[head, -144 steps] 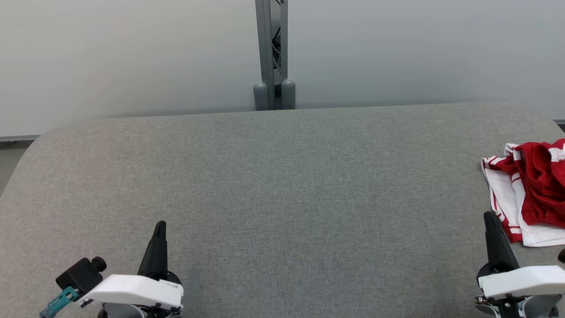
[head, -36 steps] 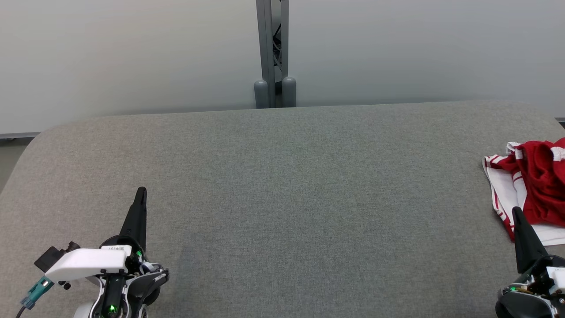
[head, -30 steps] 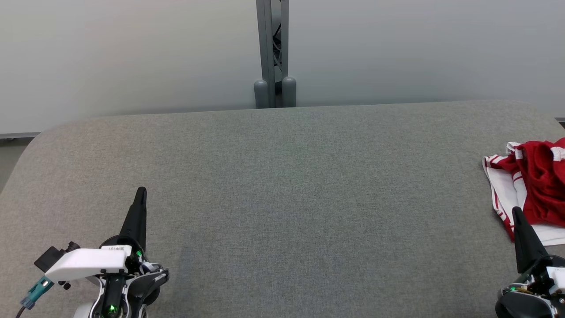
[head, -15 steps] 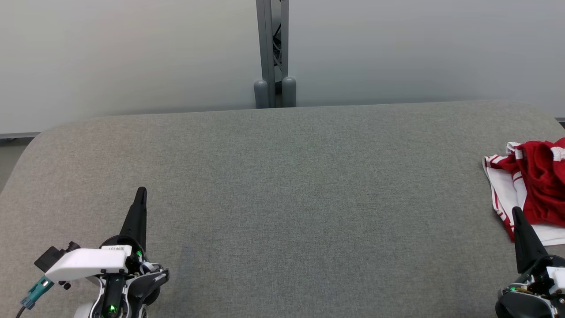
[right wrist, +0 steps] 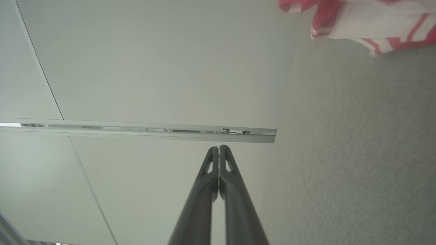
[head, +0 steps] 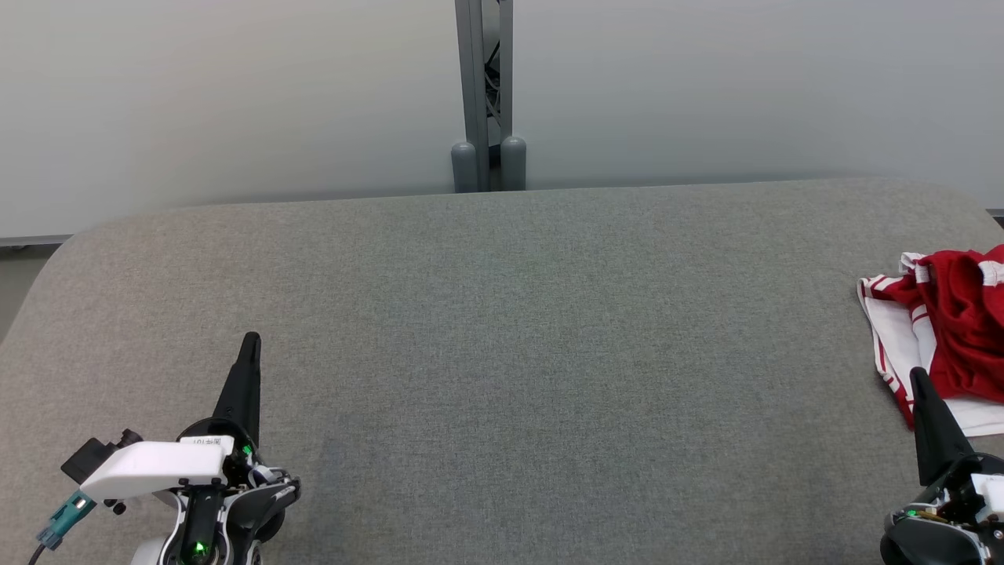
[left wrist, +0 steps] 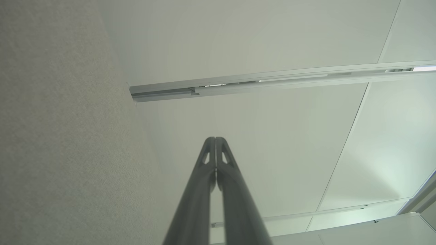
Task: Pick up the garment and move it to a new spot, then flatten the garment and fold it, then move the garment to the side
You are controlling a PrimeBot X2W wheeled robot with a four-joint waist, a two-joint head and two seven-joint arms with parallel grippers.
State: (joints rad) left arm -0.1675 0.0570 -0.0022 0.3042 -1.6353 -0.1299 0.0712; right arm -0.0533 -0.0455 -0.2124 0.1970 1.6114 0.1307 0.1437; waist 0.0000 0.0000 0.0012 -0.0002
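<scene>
Readable text, brands, numbers, signs: none can be made out.

Entry 1: small pale label [head: 205, 442], head view, on top of the body of the left claw [head: 249, 344], just behind the base of its dark fingers. It carries a short row of dark printed characters, too small and blurred to read. Whether they are letters or digits cannot be told.
</scene>
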